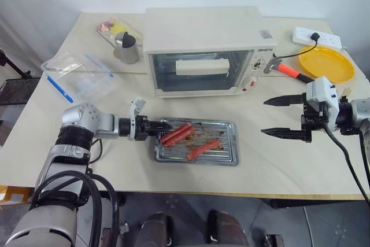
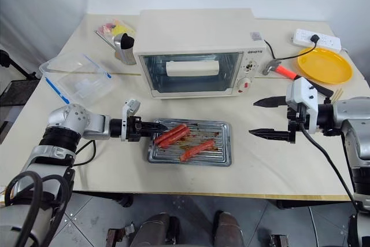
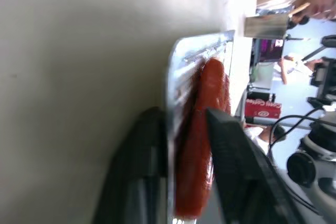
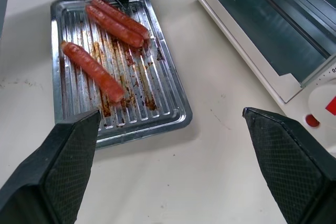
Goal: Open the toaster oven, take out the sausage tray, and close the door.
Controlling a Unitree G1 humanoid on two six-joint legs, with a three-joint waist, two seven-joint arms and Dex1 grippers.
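On the cream tabletop (image 1: 277, 160), the shiny ribbed sausage tray (image 1: 197, 142) lies long axis left-to-right before the toaster oven (image 1: 205, 53) with its door (image 1: 199, 72) shut, the left gripper (image 1: 162, 125) reaching level, fingers parted astride its left rim, the right gripper (image 1: 283, 116) hovering wide open, empty.

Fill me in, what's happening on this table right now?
The sausage tray is out of the toaster oven and sits on the table in front of it, with three sausages on it. The oven door looks shut. The left gripper is at the tray's left edge, one finger under the rim and one above, jaws slightly apart rather than clamped. The right gripper hangs wide open and empty to the right of the tray, holding nothing.
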